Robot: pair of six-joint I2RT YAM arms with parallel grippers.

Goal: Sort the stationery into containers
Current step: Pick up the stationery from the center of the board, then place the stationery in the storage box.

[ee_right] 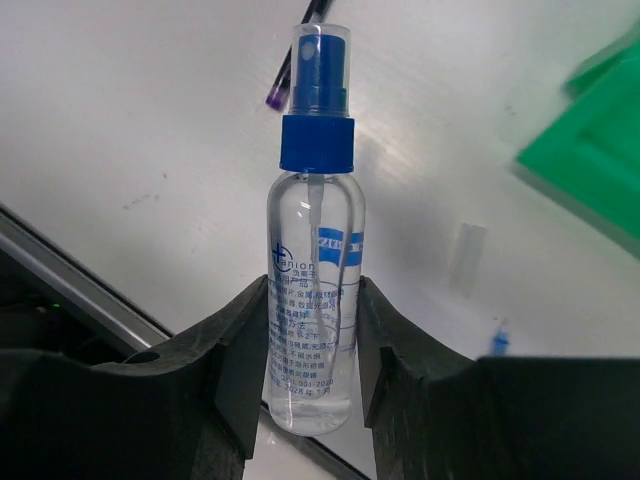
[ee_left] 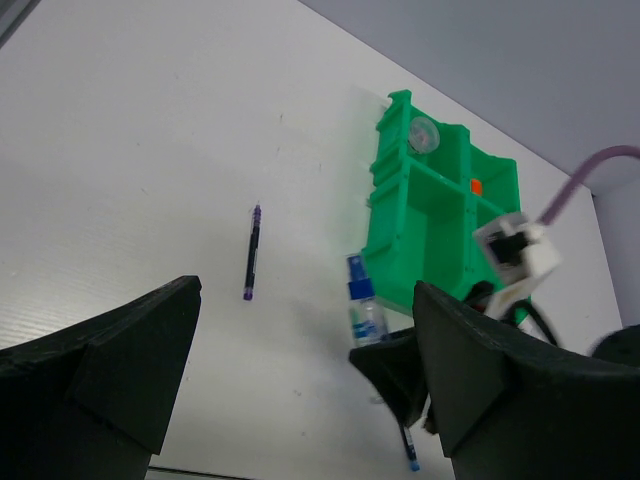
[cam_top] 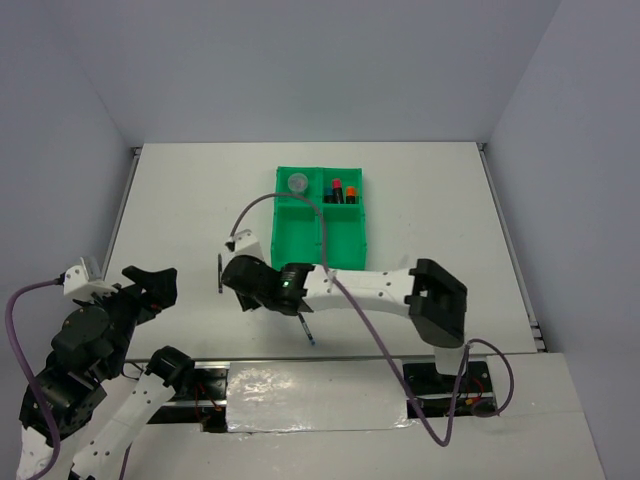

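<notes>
Clamps the seemingly upright bottle (ee_left: 366,312) in the right end effector (ee_right: 311,345), tray (cam_top: 347,245) just beyond toward the counter's (cam_top: 200,200) far edge.

Through the left wrist camera I saw the left gripper (ee_left: 305,300), its jaws spread wide above the white bench (ee_left: 120,150). A thin black pen (ee_left: 250,252) lay alone, well apart from the green tray (ee_left: 400,240) toward the far edge. A round grey disc (ee_left: 424,133) sat in a far compartment. Just beside the tray, the right gripper (ee_left: 375,352) held the small clear blue-capped bottle (ee_left: 364,312).
</notes>
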